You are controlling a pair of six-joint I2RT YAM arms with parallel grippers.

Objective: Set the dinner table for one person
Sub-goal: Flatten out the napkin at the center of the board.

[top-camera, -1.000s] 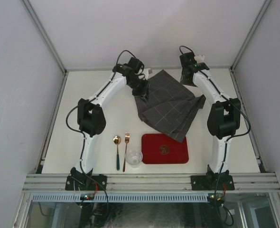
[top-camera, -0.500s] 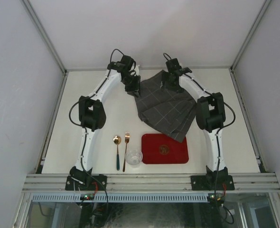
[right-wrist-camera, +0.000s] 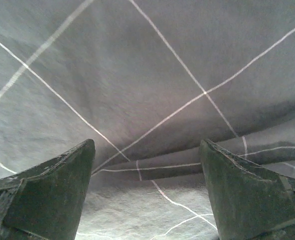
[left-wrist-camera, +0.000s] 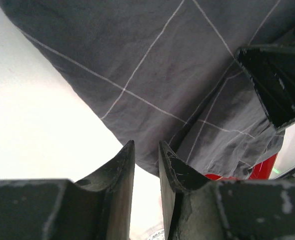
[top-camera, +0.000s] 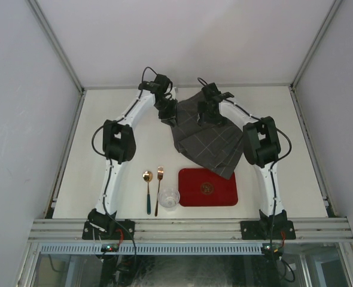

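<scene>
White walls close in the dinner table, a big off-white top that lies under both pincers and carries all the other things. On it, a dark grey checked cloth is spread in wrinkles, with folds at the side nearer the arm bases.

Above the far part of this cloth is the right pincer. Its jaws stand wide apart with nothing between them, and only grey fabric shows below them in the wrist view.

At the far left edge of the cloth is the left pincer. Its two fingers have just a narrow gap and hold nothing. The cloth edge is just in front of them, with bare table at their left.

Well apart from the right pincer, toward the arm bases, lies a red tray, and the cloth's near corner touches its far edge. Toward the bases from the left pincer stand a clear glass, then a spoon and a fork side by side.
</scene>
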